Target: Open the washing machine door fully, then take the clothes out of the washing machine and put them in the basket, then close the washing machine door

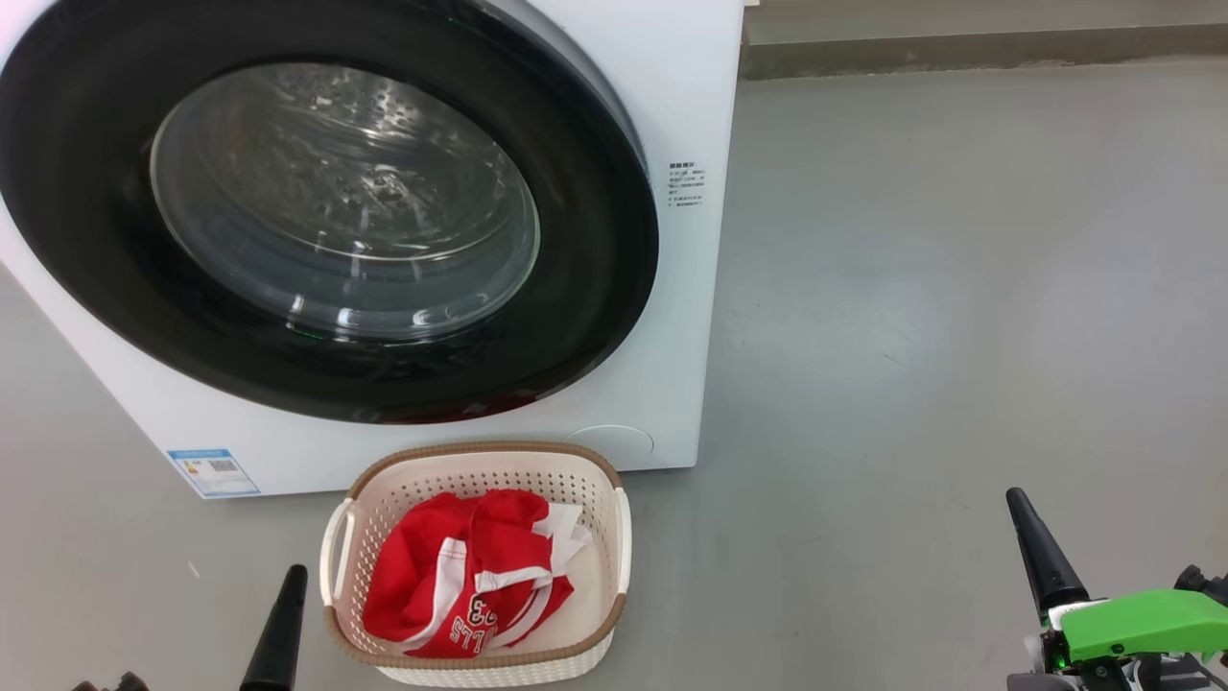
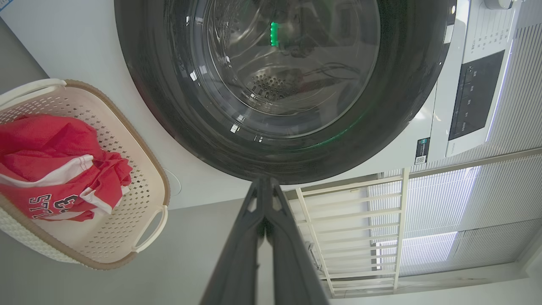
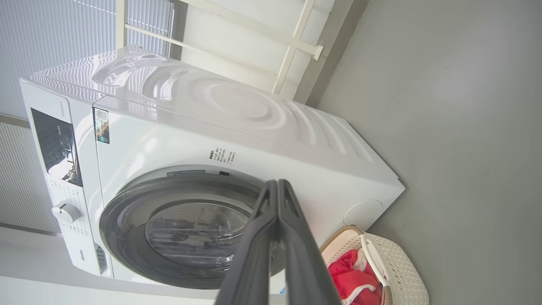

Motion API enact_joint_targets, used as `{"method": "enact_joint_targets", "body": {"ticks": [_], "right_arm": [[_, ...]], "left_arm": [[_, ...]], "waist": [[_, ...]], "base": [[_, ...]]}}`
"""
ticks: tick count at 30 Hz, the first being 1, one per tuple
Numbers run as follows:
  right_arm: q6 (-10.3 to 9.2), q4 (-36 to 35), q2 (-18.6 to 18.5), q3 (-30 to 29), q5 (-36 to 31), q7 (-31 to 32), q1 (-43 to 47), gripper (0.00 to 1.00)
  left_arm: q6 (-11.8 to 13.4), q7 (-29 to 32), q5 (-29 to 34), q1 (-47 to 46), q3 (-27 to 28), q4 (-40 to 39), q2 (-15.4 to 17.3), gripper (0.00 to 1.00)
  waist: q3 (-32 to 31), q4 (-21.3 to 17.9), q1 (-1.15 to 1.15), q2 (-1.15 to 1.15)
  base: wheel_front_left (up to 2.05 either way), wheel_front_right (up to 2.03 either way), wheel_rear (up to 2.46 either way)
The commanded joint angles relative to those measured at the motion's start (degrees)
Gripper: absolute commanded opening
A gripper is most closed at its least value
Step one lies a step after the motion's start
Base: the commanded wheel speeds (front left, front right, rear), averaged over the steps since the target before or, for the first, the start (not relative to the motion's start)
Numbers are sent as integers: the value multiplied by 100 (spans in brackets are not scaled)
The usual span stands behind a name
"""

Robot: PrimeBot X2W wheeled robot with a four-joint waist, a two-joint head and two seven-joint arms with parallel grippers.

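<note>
Left fingers and right fingers clenched, empty.
Washing machine door shut; washing machine badge perhaps "Hisense"; clothes in basket; bare floor rightward.

A bare laundry corner: a white washing machine stands on a grey concrete floor, a basket of clothes just in front of it, ribbed window blinds behind it.

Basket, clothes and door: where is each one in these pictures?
basket (image 1: 480, 448), head view, brown rim at the back.
clothes (image 1: 422, 566), head view, red cloth of the jersey.
door (image 1: 595, 240), head view, black rim, right side.
</note>
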Motion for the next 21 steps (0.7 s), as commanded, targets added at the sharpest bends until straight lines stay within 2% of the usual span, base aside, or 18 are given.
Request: {"method": "enact_joint_targets", "body": {"ticks": [1,21], "right_arm": [[-2,-175,-78,68,168,66,-310,0],[-5,-245,-72,12,1299,385,-540,0]], "left_arm": [[2,46,-159,-306,171,-115,47,0],[2,358,-1282,-565,198,-71,-3,0]], "waist": [[2,0,0,0],[36,0,0,0]], "base": [[0,0,0],[0,0,0]]}}
